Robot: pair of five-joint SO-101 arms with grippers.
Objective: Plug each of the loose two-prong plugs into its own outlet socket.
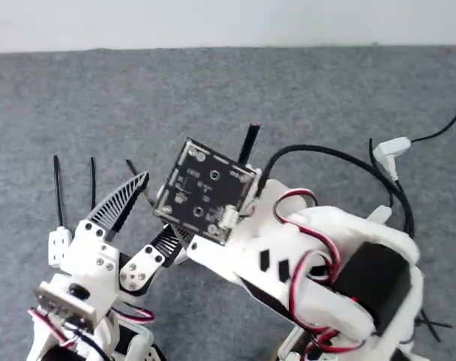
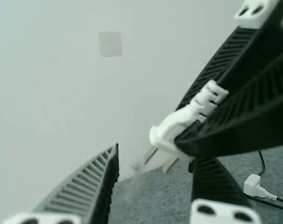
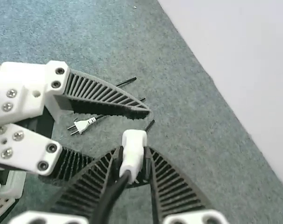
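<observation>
Over grey carpet (image 3: 85, 28) our right gripper (image 3: 133, 156) pinches a plug (image 3: 133, 142); beside the plug, our empty, gaping left gripper (image 2: 155, 161) could knock it.

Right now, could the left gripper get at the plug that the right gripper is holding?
Probably, but only its prong end. The left gripper is open and close to the plug, yet the right gripper is shut on the plug's body, leaving little free to grasp.
</observation>
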